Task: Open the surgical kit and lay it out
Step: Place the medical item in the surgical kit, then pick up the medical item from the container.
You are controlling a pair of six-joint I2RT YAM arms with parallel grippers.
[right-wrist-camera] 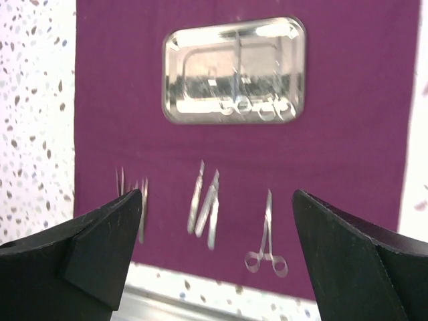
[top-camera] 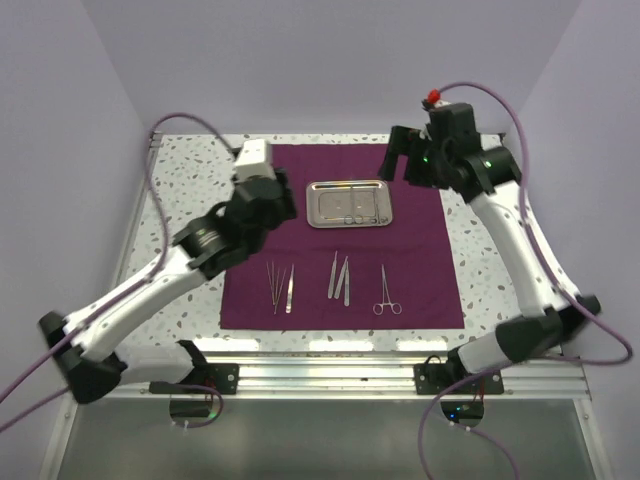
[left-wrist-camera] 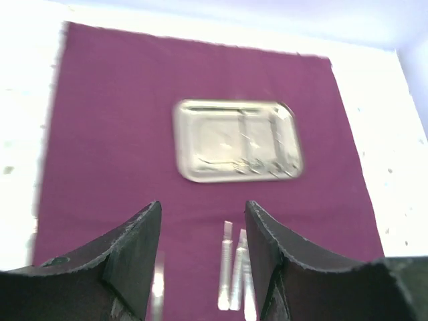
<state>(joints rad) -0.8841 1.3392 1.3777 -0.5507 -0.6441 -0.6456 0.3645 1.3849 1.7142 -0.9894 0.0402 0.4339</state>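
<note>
Two black two-finger claws hang over a flat-spread kit, both holding nothing. Farthest left, the left gripper [left-wrist-camera: 202, 221] has its ribbed, curved fingers [left-wrist-camera: 134, 257] spread apart above the left half of the cloth wrap [top-camera: 430, 270], a dark purple-maroon woven rectangle lying smooth and unfolded on the table. Near the cloth's front-left part lie the slim tweezers [top-camera: 280, 285], thin bright metal slivers set close together and pointing away from the arms. Behind them, about mid-cloth, sits the steel tray [top-camera: 348, 203], a small shiny rectangle with rounded corners and a raised rim; its mirrored floor holds ring-handled instruments [right-wrist-camera: 257, 107], though glare keeps me from telling how many or which kind. In front of the tray rest the broader tweezers [top-camera: 340, 277], three tapered silver pieces close together. Just right of them, apart, lie the forceps [top-camera: 387, 292], straight-shanked with two loop handles toward the near edge. Farthest right, the right gripper [right-wrist-camera: 217, 200] hovers above the cloth's far right corner, its matte black fingers [right-wrist-camera: 100, 247] opened wide. Under the cloth the table [top-camera: 185, 170] is white with grey-brown speckles, like terrazzo, and a brushed aluminium rail [top-camera: 330, 375] runs along its near edge. Plain pale lilac walls [top-camera: 320, 60] close in three sides, and purple cables [top-camera: 170, 140] loop beside each arm.
</note>
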